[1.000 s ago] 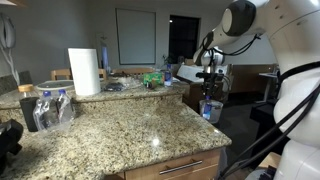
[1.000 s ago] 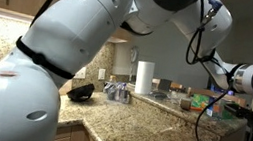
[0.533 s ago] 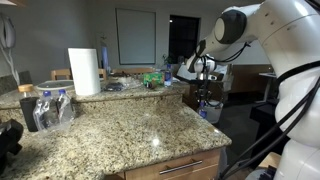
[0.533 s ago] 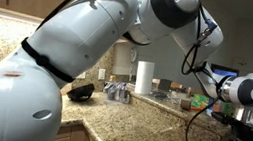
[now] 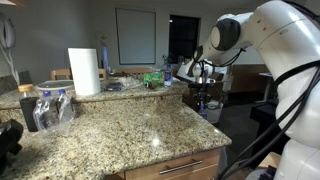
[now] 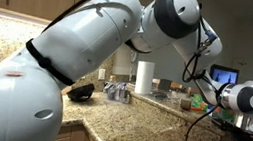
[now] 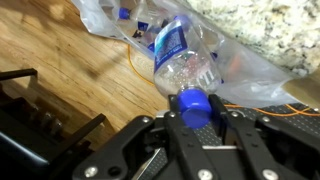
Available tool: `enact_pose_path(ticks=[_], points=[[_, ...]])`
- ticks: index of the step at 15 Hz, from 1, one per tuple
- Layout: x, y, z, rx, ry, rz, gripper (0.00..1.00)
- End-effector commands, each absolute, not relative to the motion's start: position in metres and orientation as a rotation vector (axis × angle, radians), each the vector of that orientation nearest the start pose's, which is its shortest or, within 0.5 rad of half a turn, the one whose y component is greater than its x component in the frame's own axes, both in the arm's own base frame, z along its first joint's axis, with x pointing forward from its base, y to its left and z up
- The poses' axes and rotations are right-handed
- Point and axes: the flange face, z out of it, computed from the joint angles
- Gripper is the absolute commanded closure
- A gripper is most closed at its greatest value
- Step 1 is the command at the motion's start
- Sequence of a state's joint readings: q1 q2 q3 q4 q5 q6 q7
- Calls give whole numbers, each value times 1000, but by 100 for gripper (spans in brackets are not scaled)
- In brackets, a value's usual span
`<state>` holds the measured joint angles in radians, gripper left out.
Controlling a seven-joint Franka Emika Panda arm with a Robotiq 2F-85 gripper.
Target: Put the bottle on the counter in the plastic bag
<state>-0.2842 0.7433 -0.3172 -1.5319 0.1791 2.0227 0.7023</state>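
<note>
Wrist view, left to right: wood floor, then the plastic bag hanging off the counter end, a few blue-capped bottles already inside. The water bottle hangs neck-up toward the camera, body against the bag film. Can't tell whether it's past the bag mouth or just resting on the outside. Gripper is clamped on it at the blue cap, one finger on each side of the neck. Granite counter edge is upper right, orange cable trailing below it.

Handling, my read: clear thin-wall PET, looks near empty — light, body dents easily and is slick. The neck and cap are the stiff part, so the current hold is the right one. The bag is limp film and will shift on contact — it gives no support to push against.
</note>
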Motion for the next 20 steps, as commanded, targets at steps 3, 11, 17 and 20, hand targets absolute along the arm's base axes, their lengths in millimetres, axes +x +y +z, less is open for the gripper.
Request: enact_pose_path(ticks=[3,11,17,20], points=[[597,-367,220,-2469,2126,193,92],[611,-348,213,-2524,2080,44,92],[618,-332,218,-2550,2022,33,35],[618,-332,221,-2546,2019,30,15]])
